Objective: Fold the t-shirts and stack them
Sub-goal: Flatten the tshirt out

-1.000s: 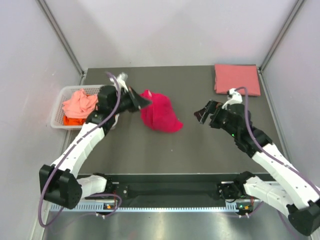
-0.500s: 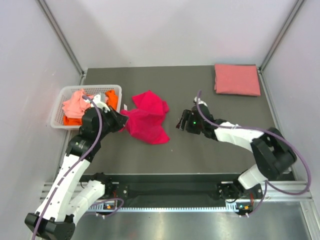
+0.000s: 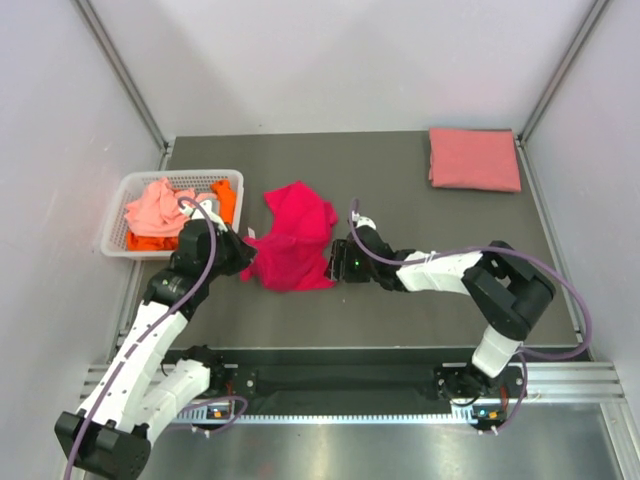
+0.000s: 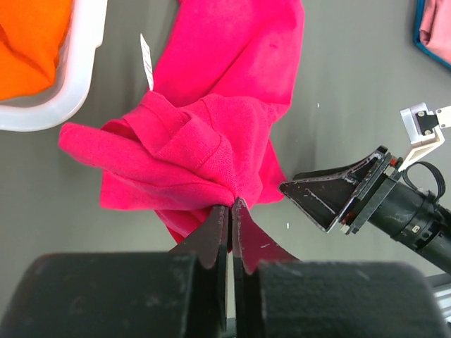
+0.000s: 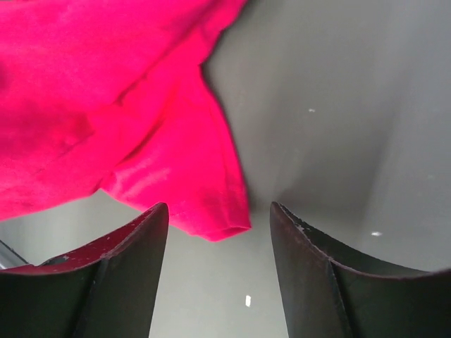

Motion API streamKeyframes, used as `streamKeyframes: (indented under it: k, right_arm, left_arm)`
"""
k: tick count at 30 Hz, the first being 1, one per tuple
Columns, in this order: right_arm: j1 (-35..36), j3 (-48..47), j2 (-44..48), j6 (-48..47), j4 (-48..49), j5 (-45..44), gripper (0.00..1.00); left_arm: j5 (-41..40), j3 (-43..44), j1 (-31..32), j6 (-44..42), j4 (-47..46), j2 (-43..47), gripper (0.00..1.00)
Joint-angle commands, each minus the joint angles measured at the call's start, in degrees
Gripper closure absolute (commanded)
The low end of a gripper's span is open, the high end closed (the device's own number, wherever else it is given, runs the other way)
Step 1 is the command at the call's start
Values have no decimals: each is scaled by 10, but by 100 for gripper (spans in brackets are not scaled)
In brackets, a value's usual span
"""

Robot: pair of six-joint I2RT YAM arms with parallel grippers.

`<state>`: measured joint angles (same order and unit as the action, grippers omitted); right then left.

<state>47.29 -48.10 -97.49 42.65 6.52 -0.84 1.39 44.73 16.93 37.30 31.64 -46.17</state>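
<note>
The left fingers (image 4: pixel 230 211) are pressed shut on a bunched fold of the magenta-red t-shirt (image 3: pixel 293 240), just off the near right corner of the white basket (image 3: pixel 190 174). The right fingers (image 3: pixel 335 267), on the side of that shirt away from the basket, stand wide apart. A loose hem corner lies between them on the desk (image 3: pixel 420 210), and they grip nothing.

The shirt itself lies crumpled just right of the basket. The left pinch seems to gather several layers, so pulling outward could leave the cloth twisted rather than flat. If the right fingers close on only the thin hem edge, it may slip free.

Farther off, the pale coral t-shirt (image 3: pixel 158 203) and orange t-shirt (image 3: pixel 226 200) sit in the basket. The folded salmon t-shirt (image 3: pixel 475 160) lies well apart from the basket, at the far right.
</note>
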Motion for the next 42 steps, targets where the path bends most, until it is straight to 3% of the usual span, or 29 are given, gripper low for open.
streamKeyframes:
  k: [1,7,11,13,16,22,26,33,37,42]
  right_arm:
    - [25,-33,-14,-6,6,-35,41]
    - [31,-56,-43,11,-32,-35,56]
    - [40,-69,-37,13,-94,-92,58]
    - [44,-74,-36,8,-105,-102,67]
    - [43,-85,-17,0,-131,-120,100]
    - [41,-187,127,-81,-261,-274,100]
    - [42,-250,243,-142,-293,-337,100]
    - [47,-250,447,-213,-245,-300,100]
    - [47,-202,543,-205,-196,-258,100]
    - [46,-181,567,-199,-186,-286,100]
  left_arm:
    - [-9,17,-1,-12,-14,-3,100]
    - [2,19,-1,-6,-25,-18,100]
    - [7,24,-1,-2,-27,-26,100]
    - [9,22,-1,-1,-32,-27,100]
    - [16,22,-1,-2,-50,-34,100]
    - [-9,118,-1,-37,-75,-76,100]
    - [-26,273,-1,-71,-58,-119,100]
    - [46,445,-1,-94,-55,-124,100]
    - [93,463,-1,-83,-109,-85,100]
    - [129,450,-1,-84,-162,-99,100]
